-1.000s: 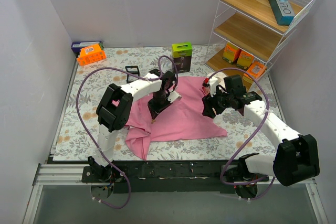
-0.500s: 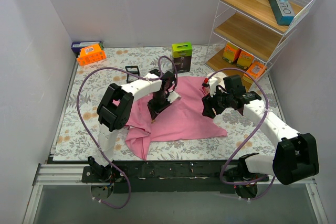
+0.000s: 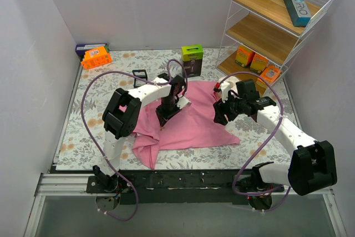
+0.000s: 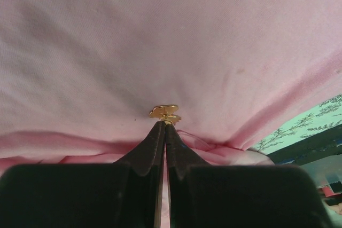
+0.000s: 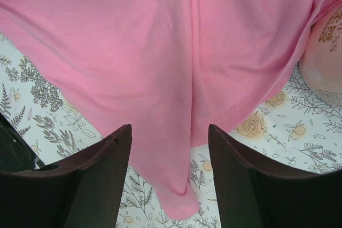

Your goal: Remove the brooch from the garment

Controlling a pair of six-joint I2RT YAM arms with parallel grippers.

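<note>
My left gripper (image 4: pixel 164 126) is pinching tight on the gold brooch (image 4: pixel 164 112), pinned to the pink garment (image 4: pixel 171 36) that is lying mid-table. My right gripper (image 5: pixel 168 132) is hovering partly open over the garment's right edge. A blue box (image 3: pixel 298 5) on the shelf (image 3: pixel 260 34) is showing letters ending "RO". A green box (image 3: pixel 192 55) is standing behind the garment.

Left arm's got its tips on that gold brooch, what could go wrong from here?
The left end effector pinches only the lower edge of the brooch, so it may slip off. Cloth bunches at the tips, so pulling could drag or snag the garment. The right end effector hangs open above the cloth, pinning nothing, so the garment may lift.
</note>
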